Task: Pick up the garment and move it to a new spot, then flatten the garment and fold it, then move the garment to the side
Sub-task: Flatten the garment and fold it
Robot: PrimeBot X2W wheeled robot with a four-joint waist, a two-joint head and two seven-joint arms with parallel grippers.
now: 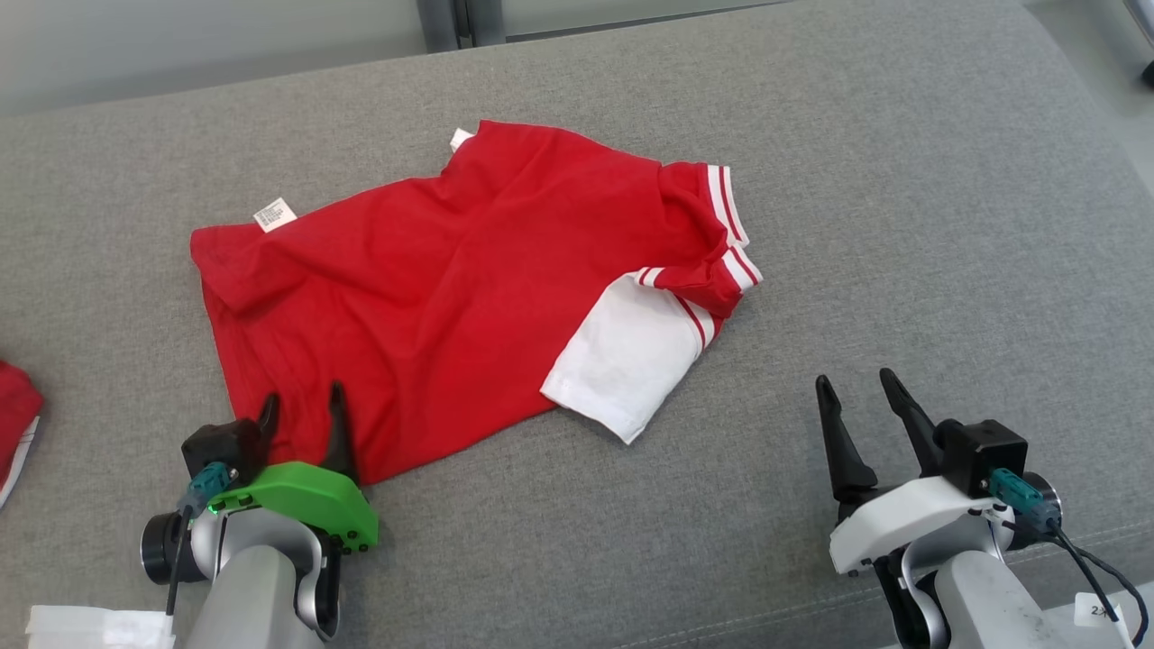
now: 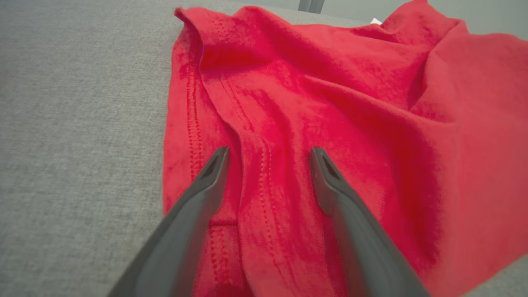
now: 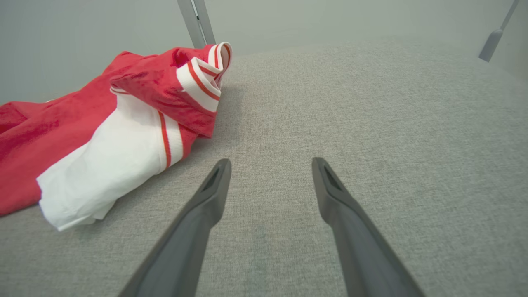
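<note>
**One red shirt on the cushion, both claws released**

One garment, a red knit short-sleeved shirt point(image 1: 433, 288) point(image 2: 330, 103) point(image 3: 62, 132), lies spread but rumpled on the grey woven cushion surface point(image 1: 902, 225). It counts one white sleeve point(image 1: 622, 361) point(image 3: 103, 169) with red-striped trim, folded out at its near right corner. Red-and-white striped ribbing point(image 1: 730, 207) bunches at its right end. Two small white labels show on it: one point(image 1: 275, 214) at its far left edge, one point(image 1: 462, 138) at its far top edge.

There are two grippers. The left gripper point(image 1: 304, 397) point(image 2: 269, 150) stands over the shirt's near left hem. Its two dark fingers are spread wide to either side of a stitched ridge of cloth and clasp nothing; whether the tips touch the fabric cannot be told. The right gripper point(image 1: 855, 379) point(image 3: 270, 161) is well apart from the shirt, to the right of the white sleeve and nearer the robot. It is also released, its fingers wide over bare cushion.

One further piece of red cloth point(image 1: 13, 424) shows far to the shirt's left.
</note>
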